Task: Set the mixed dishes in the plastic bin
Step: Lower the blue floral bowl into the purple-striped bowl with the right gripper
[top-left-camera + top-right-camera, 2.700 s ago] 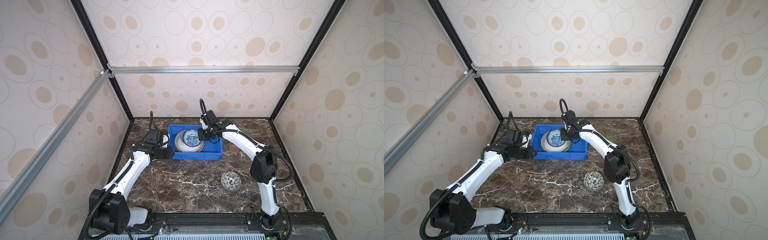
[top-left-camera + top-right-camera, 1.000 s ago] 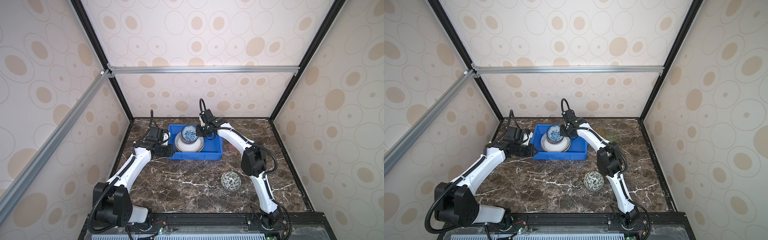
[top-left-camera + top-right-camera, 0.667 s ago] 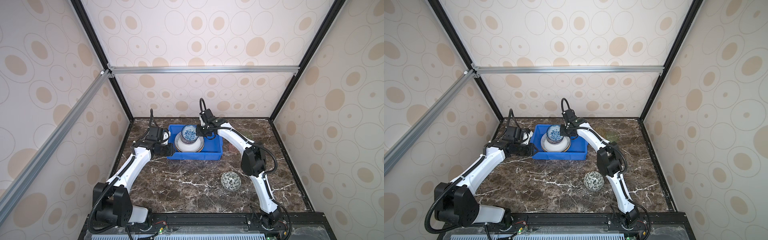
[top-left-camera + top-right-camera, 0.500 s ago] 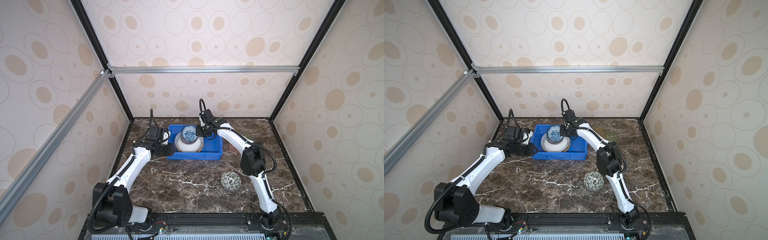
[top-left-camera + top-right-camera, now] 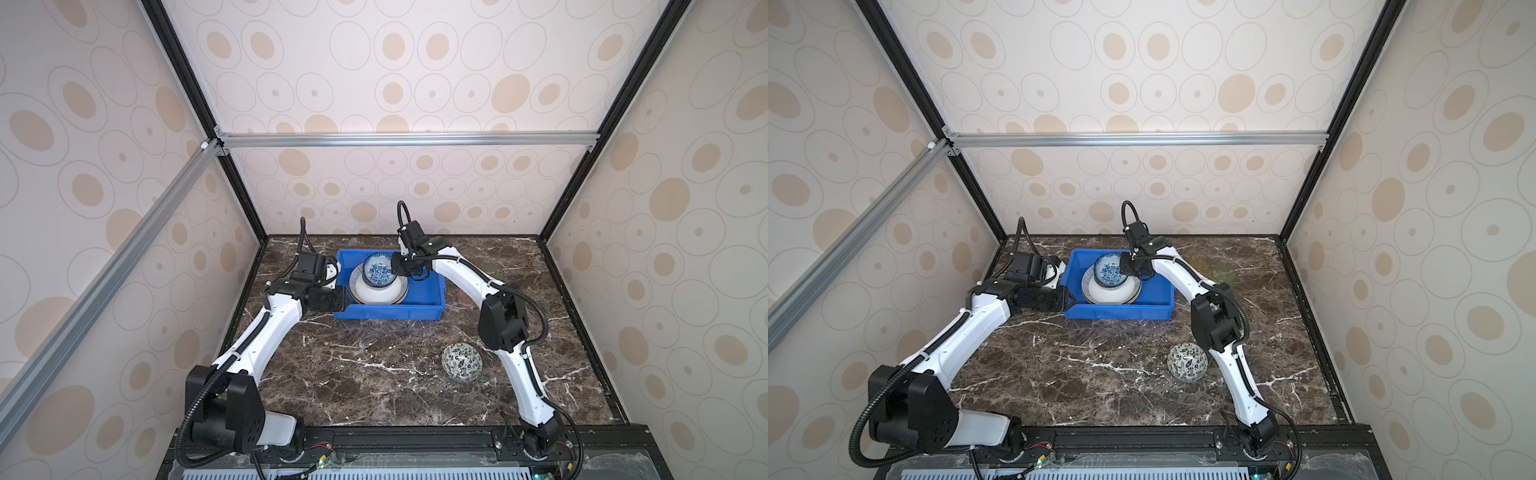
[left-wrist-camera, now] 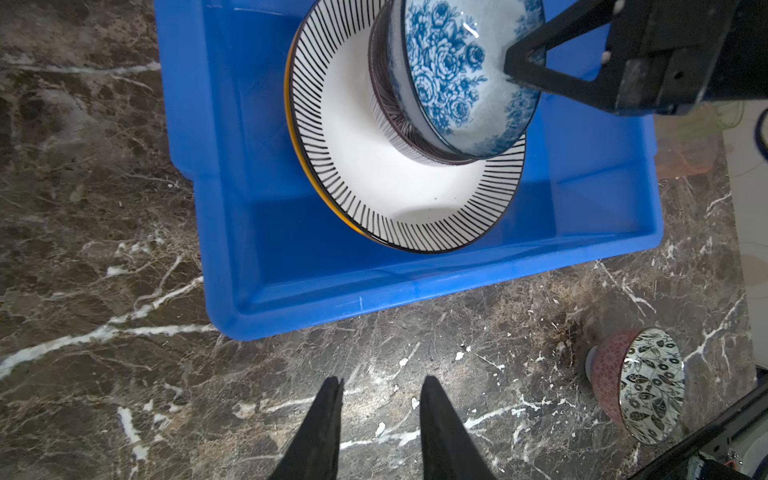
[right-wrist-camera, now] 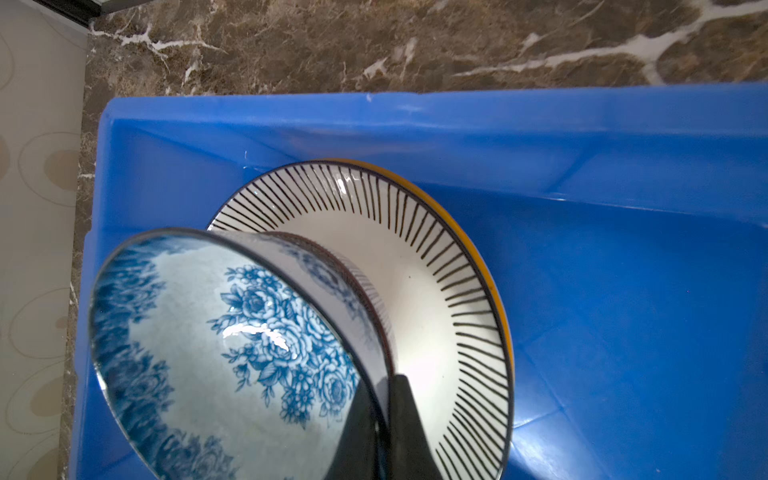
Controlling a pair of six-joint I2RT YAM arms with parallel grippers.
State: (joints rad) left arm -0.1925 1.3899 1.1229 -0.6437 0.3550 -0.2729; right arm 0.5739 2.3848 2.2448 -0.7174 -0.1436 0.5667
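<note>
Once freed, reach frontward for the leaf-patterned bowl point(image 5: 462, 361), nearer the right arm point(image 5: 503, 318). Farther in, hovers with left gripper point(image 6: 382, 379) part-spread, empty, beside the plastic bin point(image 6: 374, 300). Farthest, pinches tilted blue floral bowl point(image 7: 232, 332) with right gripper point(image 7: 384, 382) over the binned striped plate point(image 7: 436, 291).

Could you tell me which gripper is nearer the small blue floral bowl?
Right. The right gripper is shut on the rim of the small blue floral bowl; the left gripper hangs open outside the bright blue rectangular plastic bin.
</note>
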